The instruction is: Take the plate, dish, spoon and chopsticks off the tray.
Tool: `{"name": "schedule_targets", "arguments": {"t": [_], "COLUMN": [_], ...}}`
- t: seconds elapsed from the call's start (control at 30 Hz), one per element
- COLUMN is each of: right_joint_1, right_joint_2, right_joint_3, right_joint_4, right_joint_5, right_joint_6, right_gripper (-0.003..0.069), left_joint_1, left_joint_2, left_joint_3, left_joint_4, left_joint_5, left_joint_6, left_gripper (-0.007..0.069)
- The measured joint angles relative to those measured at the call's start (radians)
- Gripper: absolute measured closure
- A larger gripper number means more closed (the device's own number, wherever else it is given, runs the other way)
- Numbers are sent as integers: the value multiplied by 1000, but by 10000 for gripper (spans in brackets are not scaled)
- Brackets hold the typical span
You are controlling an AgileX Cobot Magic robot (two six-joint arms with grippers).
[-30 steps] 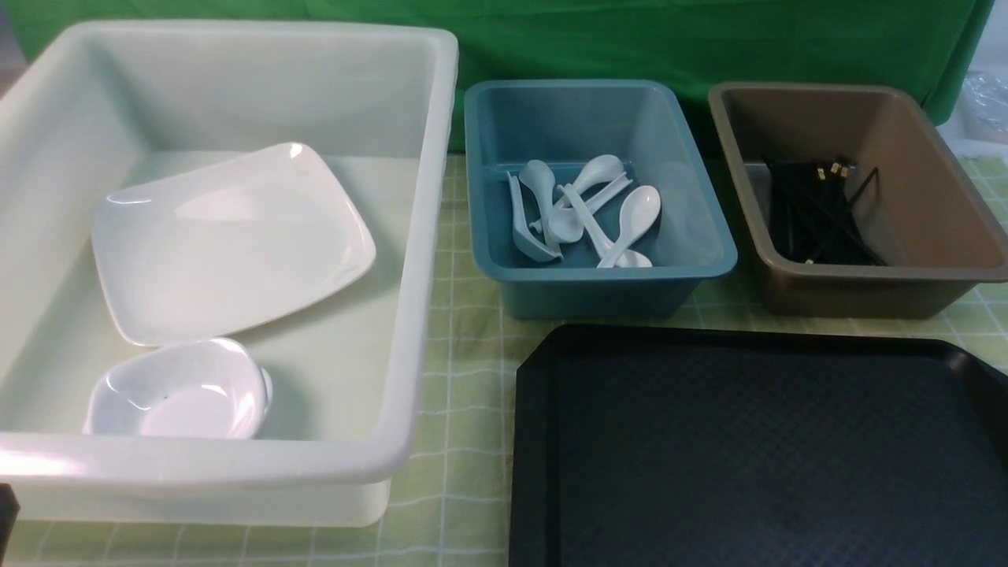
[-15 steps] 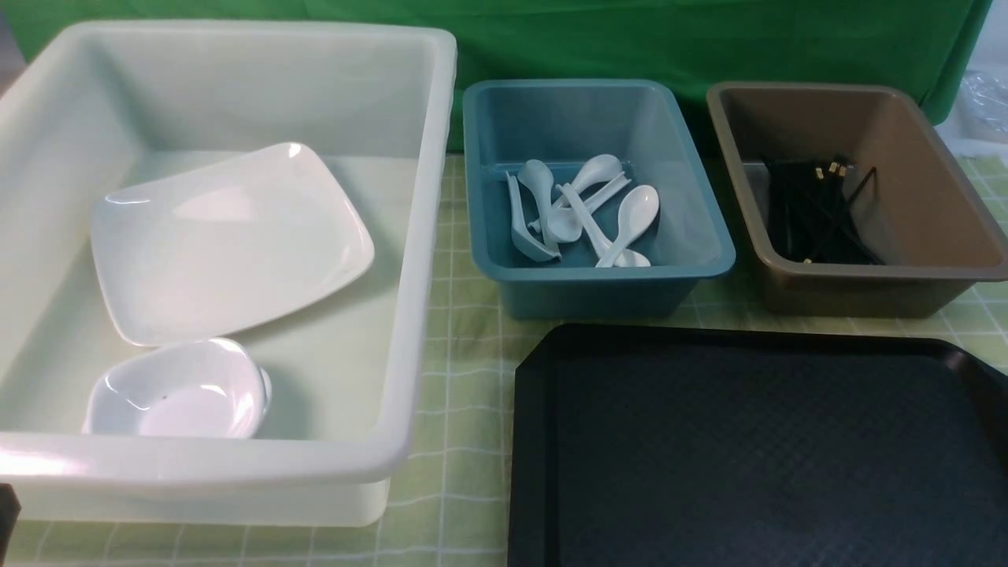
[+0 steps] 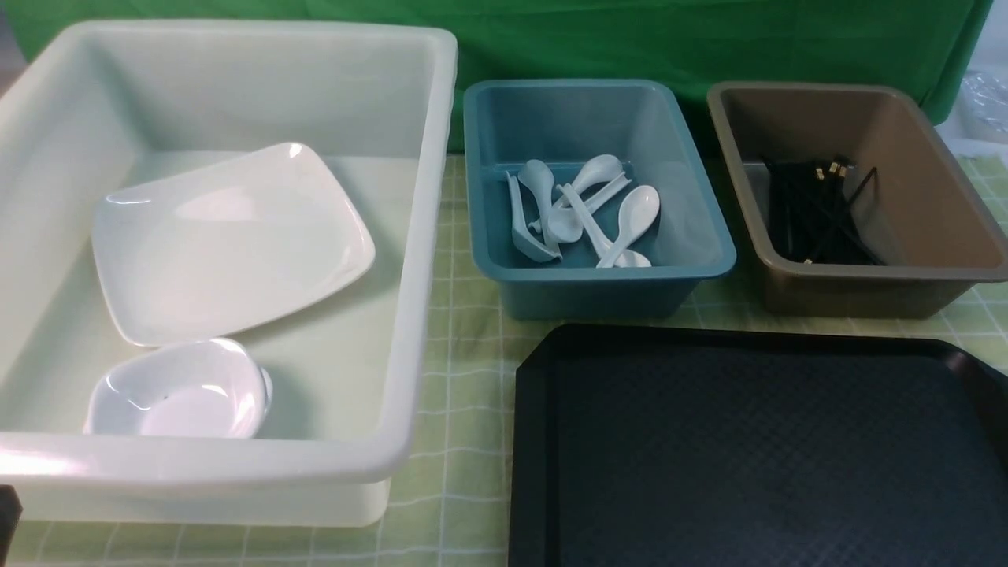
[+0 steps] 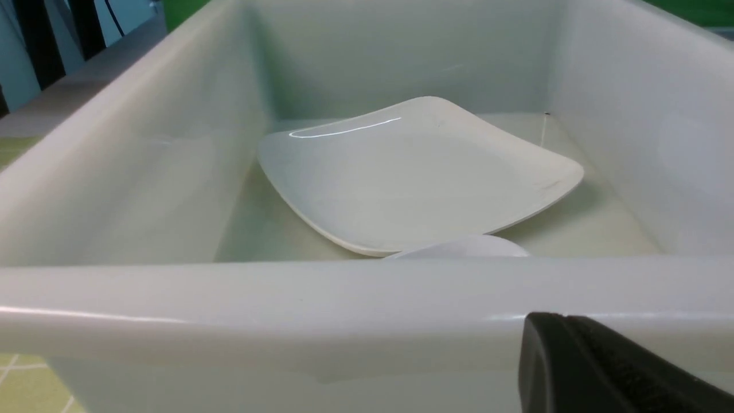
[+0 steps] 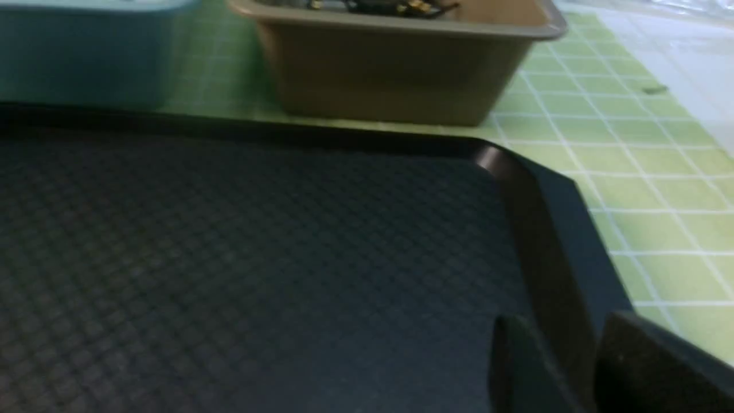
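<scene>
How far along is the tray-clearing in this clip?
It looks finished. The black textured plastic tray shows nothing on it. The large white rounded-square plate and small white dish lie in the white tub, spoons in the teal bin, black chopsticks in the brown bin. Nothing in hand.

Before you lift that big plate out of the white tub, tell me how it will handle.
The plate looks glossy, so probably slippery. It seems rigid and likely breakable. One edge appears propped on the small dish, so it may rock when pushed.

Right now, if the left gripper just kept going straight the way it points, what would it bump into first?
Most likely the near wall of the white tub, which fills the view just ahead of the left gripper's finger. The plate lies beyond it, inside.
</scene>
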Motion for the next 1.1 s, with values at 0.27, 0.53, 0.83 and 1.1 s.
{"name": "schedule_targets", "arguments": {"t": [0.27, 0.53, 0.83, 1.1], "right_joint_1": [0, 0, 0, 0], "right_joint_2": [0, 0, 0, 0], "right_joint_3": [0, 0, 0, 0], "right_joint_4": [4, 5, 5, 7], "right_joint_5": [1, 1, 1, 1], "right_joint_6": [-6, -7, -7, -7], "right_gripper": [422, 421, 421, 421], "left_joint_1": [0, 0, 0, 0], "left_joint_2": [0, 0, 0, 0], "left_joint_3": [0, 0, 0, 0], "left_joint_4": [3, 3, 3, 3], "left_joint_5": [3, 3, 3, 3], "left_joint_6": [3, 3, 3, 3], "left_gripper": [619, 609, 608, 608]}}
